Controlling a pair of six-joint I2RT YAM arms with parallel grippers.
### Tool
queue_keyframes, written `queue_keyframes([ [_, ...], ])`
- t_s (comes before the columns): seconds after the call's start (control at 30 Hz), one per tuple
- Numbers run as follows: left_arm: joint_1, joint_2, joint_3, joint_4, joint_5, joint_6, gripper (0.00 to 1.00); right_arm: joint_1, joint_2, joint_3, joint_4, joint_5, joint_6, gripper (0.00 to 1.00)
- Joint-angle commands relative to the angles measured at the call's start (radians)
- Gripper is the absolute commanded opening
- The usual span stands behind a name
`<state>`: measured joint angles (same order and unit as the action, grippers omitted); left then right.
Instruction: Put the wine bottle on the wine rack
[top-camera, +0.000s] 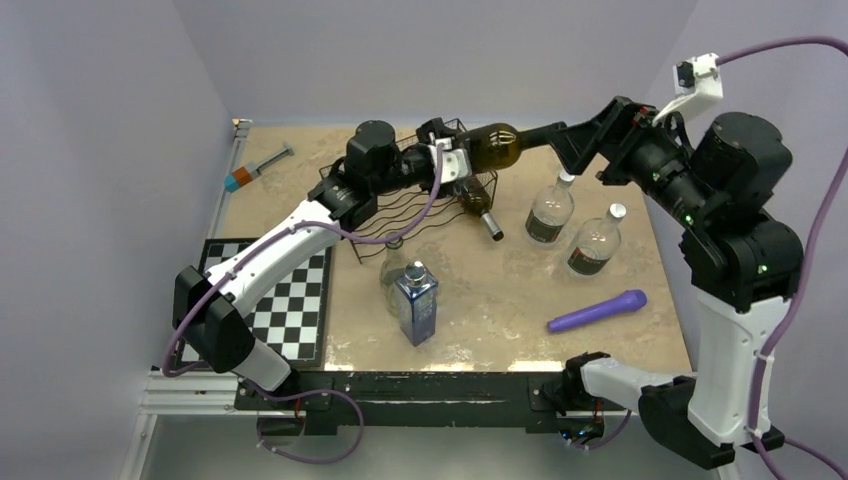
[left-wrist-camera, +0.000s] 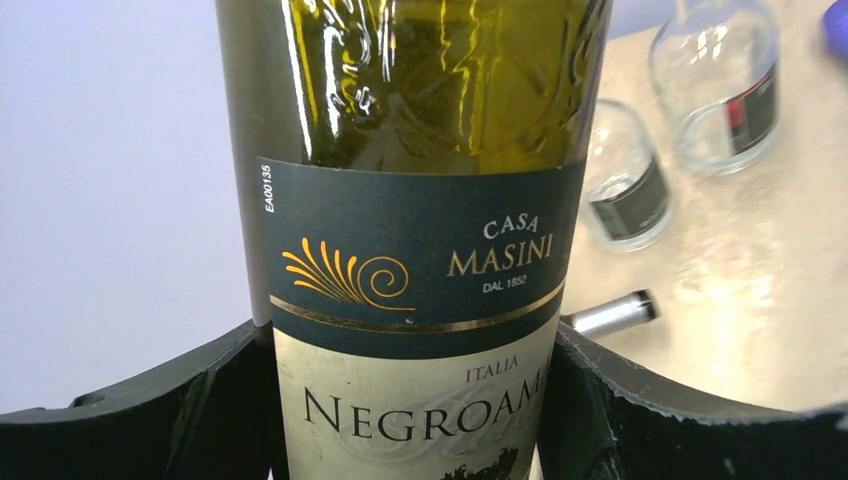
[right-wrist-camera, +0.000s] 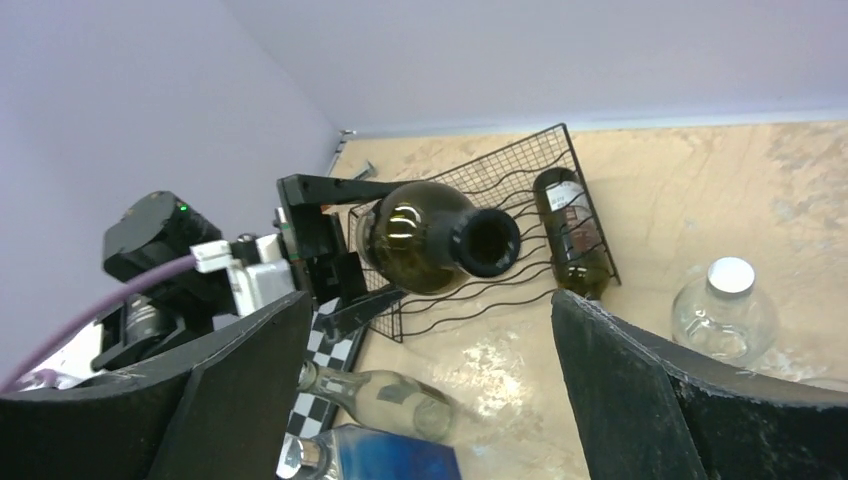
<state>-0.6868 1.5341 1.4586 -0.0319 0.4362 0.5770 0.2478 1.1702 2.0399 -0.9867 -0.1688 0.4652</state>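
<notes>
The dark olive-green glass wine bottle (top-camera: 497, 146) hangs on its side, pinched across its paper-labelled belly by the left gripper (left-wrist-camera: 412, 415), one black finger (left-wrist-camera: 215, 405) pressed to each flank. The right gripper (right-wrist-camera: 430, 320) has its fingers spread wide, with the bottle's open mouth ahead between them and touched by neither. The black wire-mesh wine rack (right-wrist-camera: 520, 165) sits well below the left fingers, and a second dark glass bottle (right-wrist-camera: 572, 232) lies in an end trough.

One gripper seems to bear the whole weight, so the squeeze should be firm: the glass is slick and round, while the matt label offers more bite. The bottle's length should line up with a free dip in the wavy wire, and the belly should settle there before the fingers part. The thin wire frame looks light and may shift if nudged
</notes>
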Motion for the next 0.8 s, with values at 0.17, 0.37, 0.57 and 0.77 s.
queue_keyframes([
  [0.17,-0.003,-0.024,0.003,0.253,0.008,0.511,0.0,0.001,0.038,0.124,-0.127,-0.079,-0.109,0.91],
  [0.37,-0.003,-0.007,-0.024,0.306,0.01,0.676,0.0,0.002,0.108,0.133,-0.269,-0.113,-0.171,0.86],
  [0.57,0.002,0.023,-0.02,0.386,0.009,0.858,0.0,0.004,0.199,0.164,-0.392,-0.162,-0.222,0.71],
  [0.77,0.004,0.042,-0.012,0.426,0.022,0.859,0.0,0.003,0.212,0.109,-0.397,-0.193,-0.259,0.7],
])
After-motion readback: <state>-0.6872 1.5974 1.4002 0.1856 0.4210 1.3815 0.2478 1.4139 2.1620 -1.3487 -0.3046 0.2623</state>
